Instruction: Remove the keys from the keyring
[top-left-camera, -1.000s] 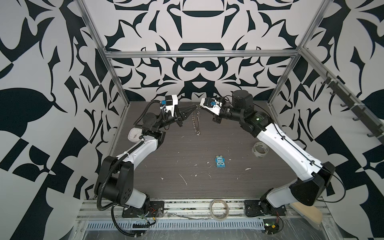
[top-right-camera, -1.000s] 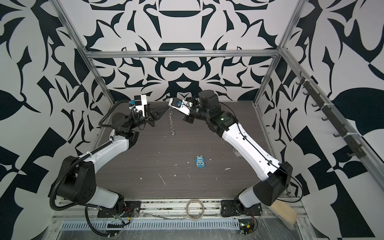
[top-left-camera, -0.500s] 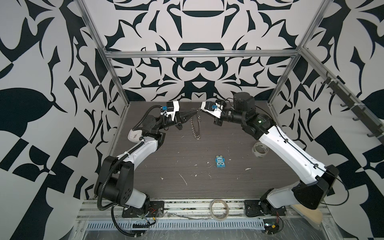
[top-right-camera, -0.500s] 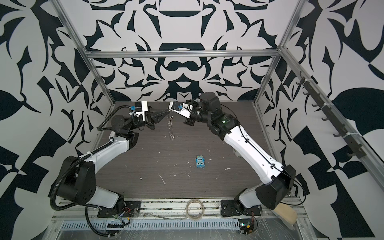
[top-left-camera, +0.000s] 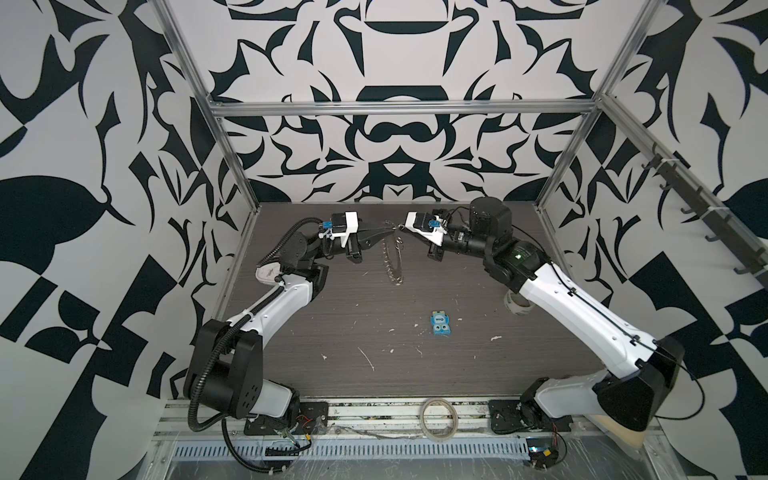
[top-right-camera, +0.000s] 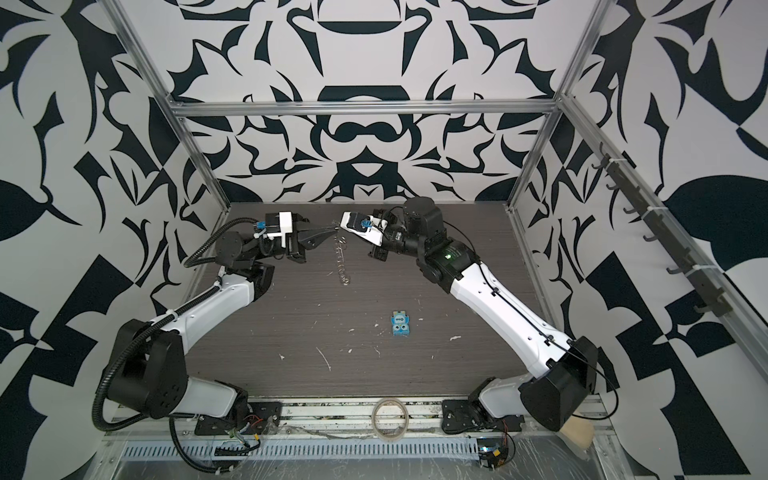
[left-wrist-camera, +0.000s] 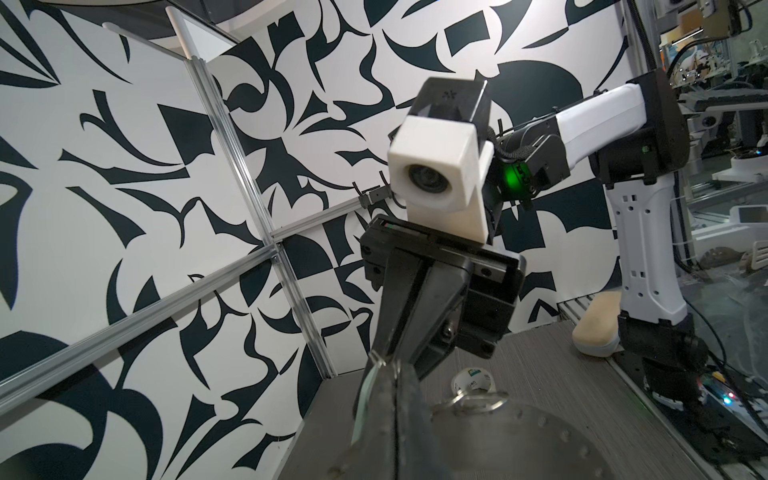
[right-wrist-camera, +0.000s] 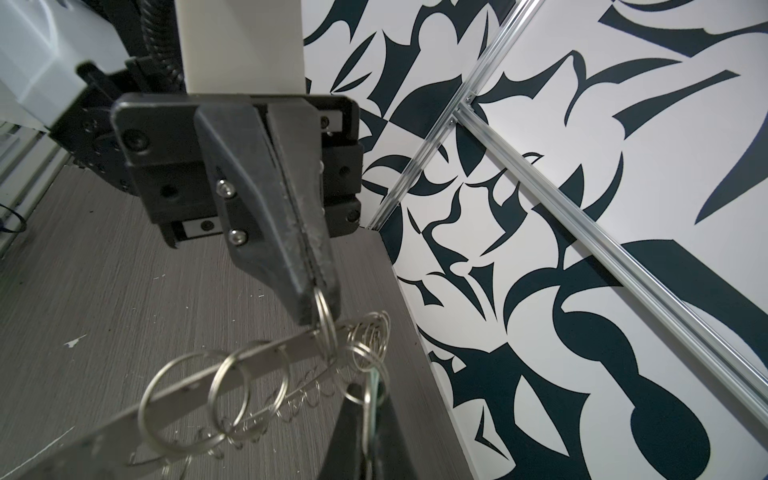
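A beige tape ring (top-left-camera: 438, 417) lies on the front rail, low centre. In mid-frame the bench (top-left-camera: 332, 332) carries a blue packet (top-left-camera: 440, 325). The right arm half hides a tape roll (top-left-camera: 515, 306). At upper centre the keyring (top-left-camera: 392, 266) hangs edge-on. The left gripper (right-wrist-camera: 318, 320) pinches one small ring (right-wrist-camera: 328, 328), and the right gripper (left-wrist-camera: 380, 360) is clamped on the pale key (right-wrist-camera: 375, 380).

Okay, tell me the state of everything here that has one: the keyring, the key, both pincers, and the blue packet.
Keyring: held up, hanging edge-on.
Key: clamped, close to the keyring's rim.
Left pincer: shut on a split ring.
Right pincer: shut on the key.
Blue packet: lying flat, untouched.
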